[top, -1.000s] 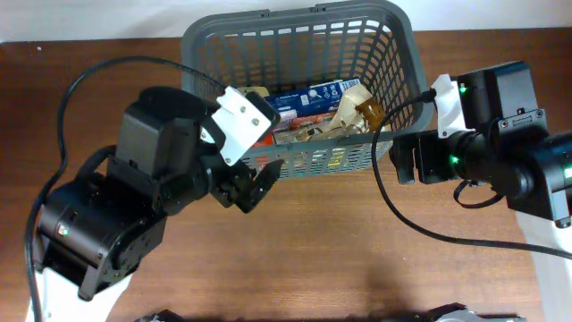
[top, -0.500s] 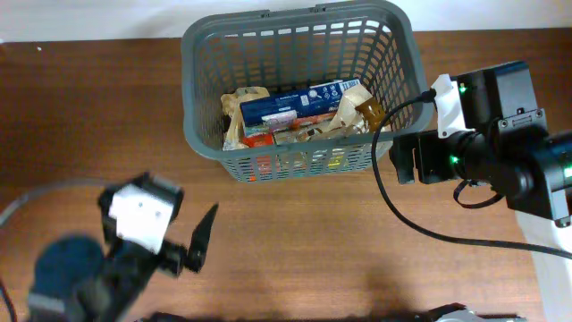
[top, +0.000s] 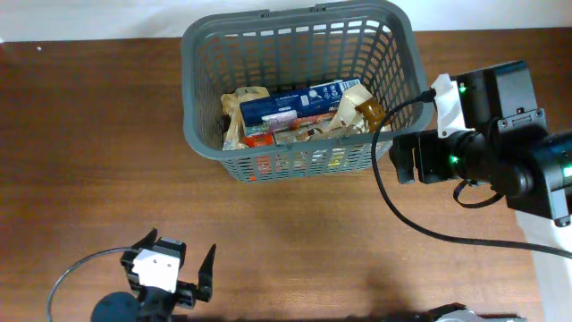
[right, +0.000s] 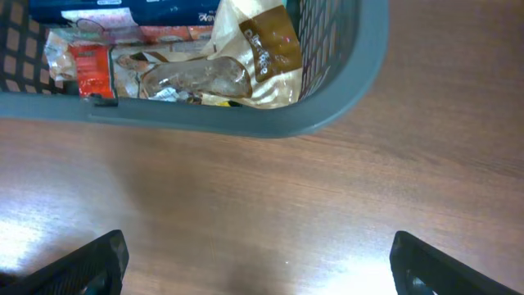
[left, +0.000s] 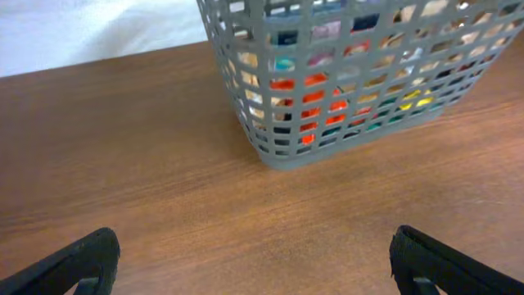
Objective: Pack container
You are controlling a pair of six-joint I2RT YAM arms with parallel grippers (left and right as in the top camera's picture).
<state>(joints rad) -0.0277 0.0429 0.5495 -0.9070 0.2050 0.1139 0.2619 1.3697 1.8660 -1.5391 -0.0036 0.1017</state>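
left claw [top: 179, 250] sits at the near edge of the wood surface [top: 107, 134], well apart from the basket; fingers [top: 207, 273] spread wide, nothing between them

left wrist view: claw [left: 258, 270] opened to full span, both tips at the frame's bottom corners, only bare surface between them, touching nothing, holding nothing

dark grey lattice basket [top: 295, 165] is at the far middle of the surface, upright, near wall facing the arms; same near corner shows in the left wrist view [left: 278, 139] with red, orange and yellow packaging visible through the slots

inside: blue packet [top: 295, 103] lying across the top of the pile, cream and brown packet [top: 357, 107] against the right wall, more wrappers under them, can't tell them apart

right claw [top: 400, 163] is just beside the basket's near right corner, outside it

right wrist view: claw [right: 258, 266] wide open, tips at the bottom corners, empty, over bare surface; basket rim [right: 246, 123] crosses the top of the frame, with the clear brown-labelled packet [right: 262, 57] and a red packet [right: 92, 70] behind it
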